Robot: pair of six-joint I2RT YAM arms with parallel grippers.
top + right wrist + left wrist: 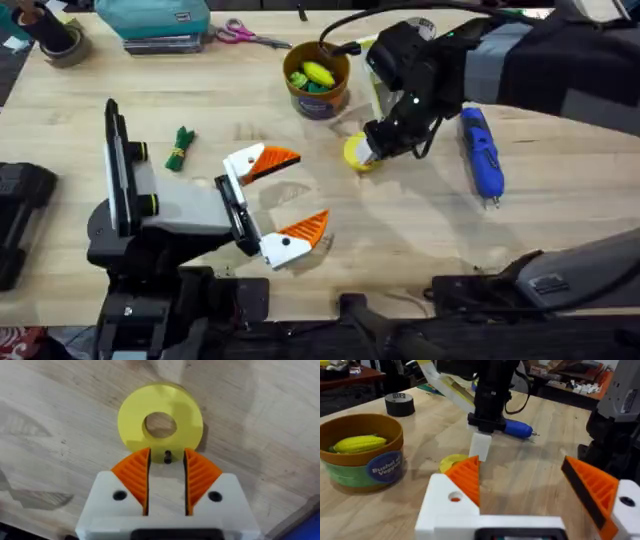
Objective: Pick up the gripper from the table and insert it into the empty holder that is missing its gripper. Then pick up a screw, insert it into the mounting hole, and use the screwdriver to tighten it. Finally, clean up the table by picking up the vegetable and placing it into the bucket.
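- Right tool (166, 477) is down over the yellow disc (161, 422), pads narrowly apart around a small dark screw (168, 456).
- Left tool (278, 205) gapes wide, empty.
- Bucket (318, 82) stands just behind the disc; screwdriver (481, 152) lies to its right, vegetable (180, 148) well left.

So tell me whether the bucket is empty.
Not empty: the bucket holds a yellow toy piece, with green beneath it.

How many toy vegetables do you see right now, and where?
2. A yellow corn lies in the bucket beyond the table's middle; a green leafy bundle lies on the table to the left, beside the left arm. Green shows under the corn, so more may be hidden.
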